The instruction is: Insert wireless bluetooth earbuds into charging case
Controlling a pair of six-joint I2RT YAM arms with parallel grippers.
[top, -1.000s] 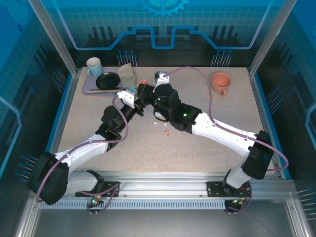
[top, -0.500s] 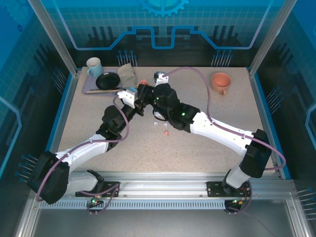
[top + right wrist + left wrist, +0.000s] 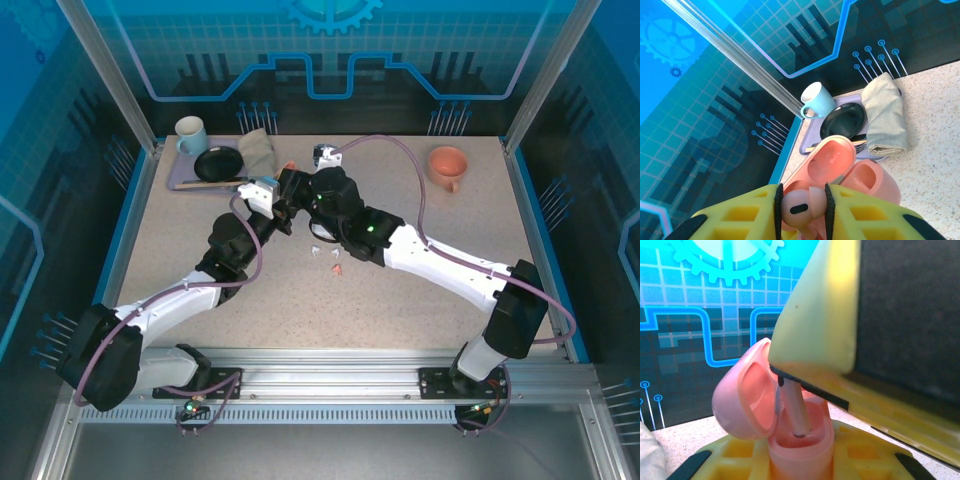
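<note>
Open coral-pink case [image 3: 801, 450], lid tipped back — pink earbud [image 3: 794, 407] stem-down in its well.

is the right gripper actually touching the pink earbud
Touching. The right wrist view shows the coral-pink earbud pinched in the right gripper, with both yellow fingers pressed against its sides and no gap.

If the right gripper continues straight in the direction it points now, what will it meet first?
Most likely the open pink case: it lies directly beyond the right gripper, which holds a pink earbud. In the left wrist view the stem seems already inside it.
</note>
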